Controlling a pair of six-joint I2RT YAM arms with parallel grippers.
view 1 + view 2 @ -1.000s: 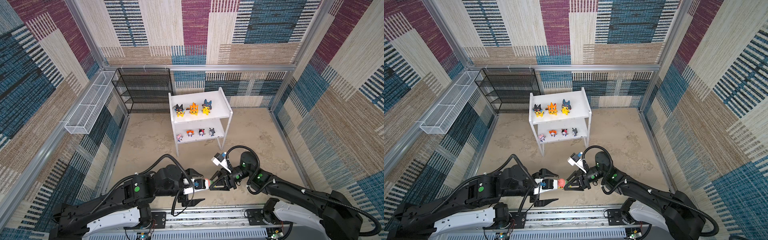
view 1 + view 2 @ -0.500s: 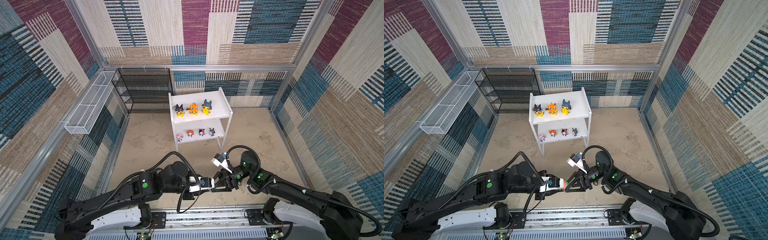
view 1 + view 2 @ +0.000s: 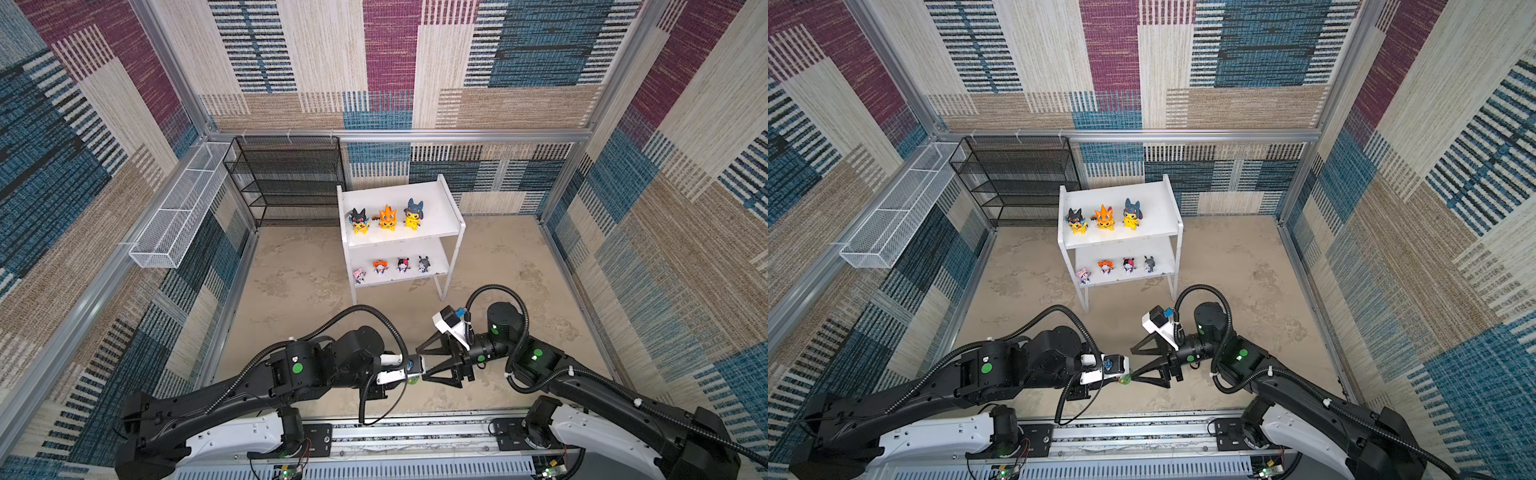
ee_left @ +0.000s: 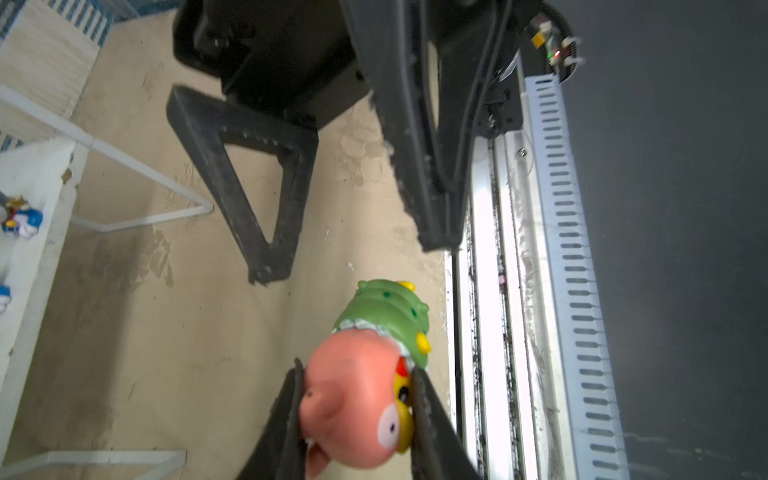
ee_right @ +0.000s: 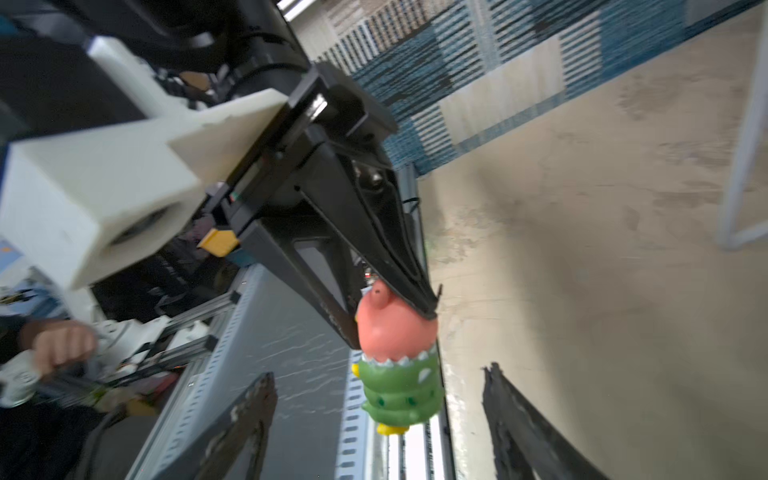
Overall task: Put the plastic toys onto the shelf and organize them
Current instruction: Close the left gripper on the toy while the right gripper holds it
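The toy (image 4: 386, 316) is clamped in the left gripper (image 4: 356, 370); the right gripper (image 5: 378, 374) is spread apart. Upright placement on the shelf (image 3: 436, 203) at 12 o'clock is advised.

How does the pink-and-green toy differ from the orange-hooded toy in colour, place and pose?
The pink-and-green toy has a pink head and green body; the orange-hooded toy is yellow under its hood. The pink-and-green toy is clamped at the head in the left pincer, off the shelf; the orange-hooded toy stands upright on its top board. Both are small cartoon figures.
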